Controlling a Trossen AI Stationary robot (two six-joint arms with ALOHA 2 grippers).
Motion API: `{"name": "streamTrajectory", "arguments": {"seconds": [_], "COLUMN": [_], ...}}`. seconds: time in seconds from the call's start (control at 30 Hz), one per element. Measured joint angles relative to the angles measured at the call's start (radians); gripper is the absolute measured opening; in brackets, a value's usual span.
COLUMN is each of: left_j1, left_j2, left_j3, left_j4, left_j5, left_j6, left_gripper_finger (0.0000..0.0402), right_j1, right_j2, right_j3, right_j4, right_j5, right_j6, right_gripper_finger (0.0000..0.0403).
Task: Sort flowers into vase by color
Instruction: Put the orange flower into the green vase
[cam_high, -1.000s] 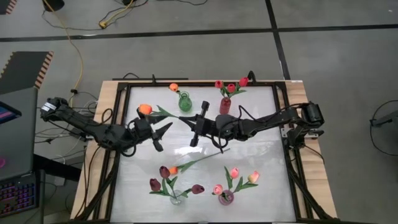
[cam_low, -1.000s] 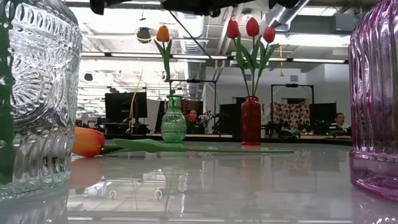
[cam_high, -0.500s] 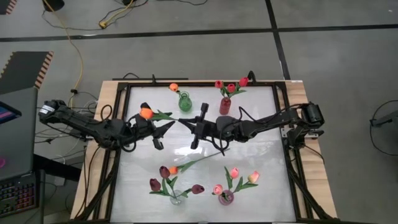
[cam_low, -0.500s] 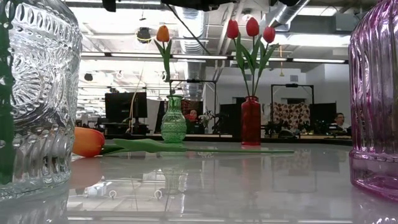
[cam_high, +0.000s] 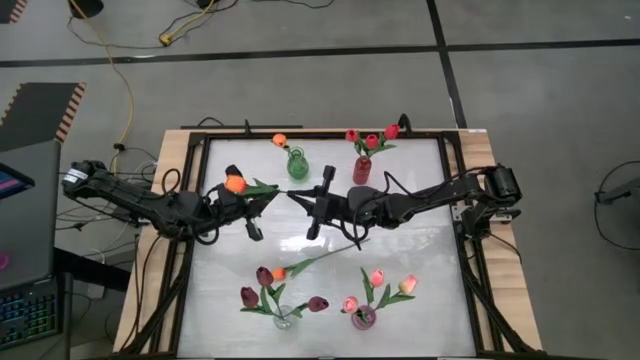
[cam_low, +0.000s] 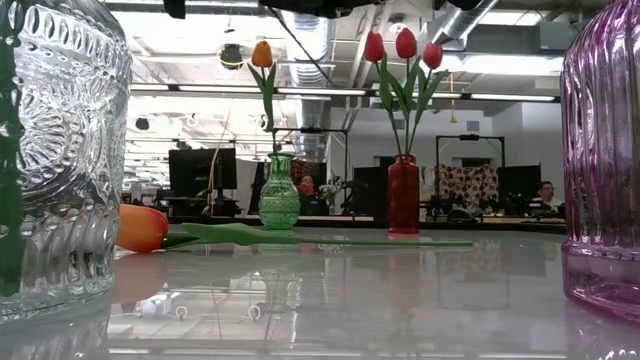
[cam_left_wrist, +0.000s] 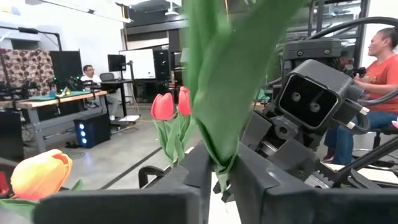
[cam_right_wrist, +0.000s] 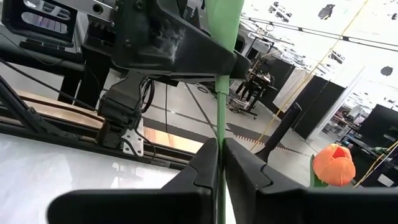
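Holding one orange tulip (cam_high: 236, 184) between them above mid-table: left gripper (cam_high: 262, 203) is clamped on its broad green leaf (cam_left_wrist: 217, 81), right gripper (cam_high: 302, 201) pinched tight on the thin green stem (cam_right_wrist: 219, 143). Head is orange, petals closed, and sits over the left arm. A second orange tulip (cam_high: 279, 272) lies flat on the table (cam_high: 420, 220) near the clear vase (cam_high: 284, 318). Green vase (cam_high: 297, 165) has one orange tulip, red vase (cam_high: 362, 168) three red.

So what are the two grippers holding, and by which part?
Both hold one orange tulip: the left gripper pinches its leaves, the right gripper its thin stem.
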Motion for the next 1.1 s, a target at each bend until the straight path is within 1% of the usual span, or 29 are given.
{"name": "streamTrajectory", "arguments": {"seconds": [0.07,0.13,0.37,0.43,0.53,0.63,0.67,0.77,0.83,0.93,1.0,1.1], "left_j1": [0.0,0.0,0.0,0.0,0.0,0.004,0.006,0.023,0.039,0.072,0.095,0.13], "left_j2": [0.0,0.0,0.0,0.0,0.0,0.0,0.0,0.0,0.0,0.0,0.0,0.0], "left_j3": [0.0,0.0,0.0,0.0,0.0,0.0,0.0,0.0,0.0,0.0,0.0,0.0], "left_j4": [0.0,0.0,0.0,0.0,0.0,-0.002,-0.006,-0.032,-0.045,-0.057,-0.061,-0.064], "left_j5": [0.0,0.0,-0.002,-0.002,-0.002,-0.004,-0.006,-0.007,-0.008,-0.008,-0.009,-0.002], "left_j6": [0.001,0.001,0.004,0.004,0.004,0.004,0.004,-0.005,-0.015,-0.016,-0.021,-0.022], "left_gripper_finger": [0.0016,0.0007,0.0015,0.0013,0.001,0.0009,0.0009,0.0009,0.0009,0.0009,0.0009,0.0009], "right_j1": [0.0,0.0,0.0,0.0,0.004,0.013,0.019,0.043,0.062,0.084,0.093,0.106], "right_j2": [0.0,0.0,0.0,0.0,0.0,0.0,0.0,0.0,0.0,-0.017,-0.039,-0.1], "right_j3": [0.0,0.0,0.0,0.0,0.0,0.012,0.021,0.046,0.058,0.064,0.064,0.064], "right_j4": [0.0,0.0,-0.001,-0.001,-0.002,-0.022,-0.036,-0.065,-0.065,-0.072,-0.096,-0.19], "right_j5": [0.0,0.0,0.001,0.025,0.107,0.216,0.259,0.396,0.483,0.56,0.573,0.571], "right_j6": [0.0,0.0,0.0,0.0,0.0,-0.003,-0.022,-0.15,-0.234,-0.326,-0.326,-0.263], "right_gripper_finger": [0.0059,0.0069,0.0111,0.0127,0.0159,0.0195,0.0207,0.023,0.0235,0.0234,0.0231,0.0223]}}
